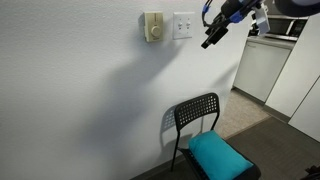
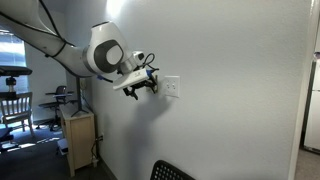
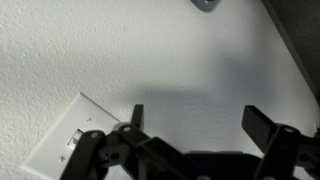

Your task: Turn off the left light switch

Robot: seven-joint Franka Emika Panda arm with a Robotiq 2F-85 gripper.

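left light switch point(image 1: 179, 25) — small white toggle, tilt unreadable | pincer point(image 3: 197, 112) — spread wide, holding nothing

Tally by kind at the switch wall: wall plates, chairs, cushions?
Wall plates: 2, a cream knob plate and a white switch plate
Chairs: 1, a black chair
Cushions: 1, a teal cushion on the chair
Total: 4
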